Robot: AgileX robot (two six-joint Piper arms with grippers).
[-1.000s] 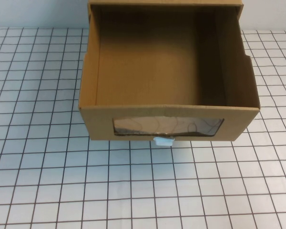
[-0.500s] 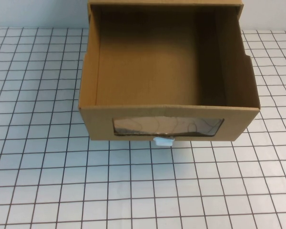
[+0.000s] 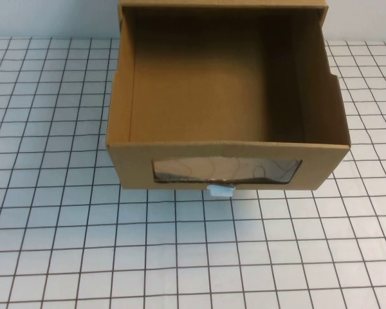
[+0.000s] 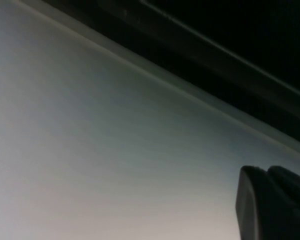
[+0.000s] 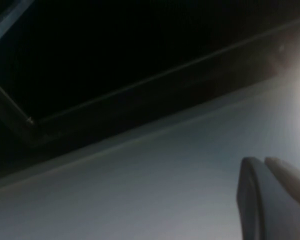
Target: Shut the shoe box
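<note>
The shoe box (image 3: 135, 164) is brown cardboard and stands at the middle back of the gridded table in the high view. Its drawer is pulled out toward me and its inside (image 3: 199, 84) is empty. The front panel has a wide clear window (image 3: 226, 171) with a small white pull tab (image 3: 220, 190) below it. The outer sleeve (image 3: 222, 5) shows at the top edge. Neither gripper shows in the high view. My left gripper (image 4: 265, 171) and my right gripper (image 5: 264, 161) each show as dark fingertips pressed together before a plain pale surface, away from the box.
The white table with a black grid (image 3: 180, 257) spreads in front of the box and to both sides. A pale wall (image 3: 51, 16) runs behind it. Dark frame bars (image 5: 140, 85) cross the wrist views.
</note>
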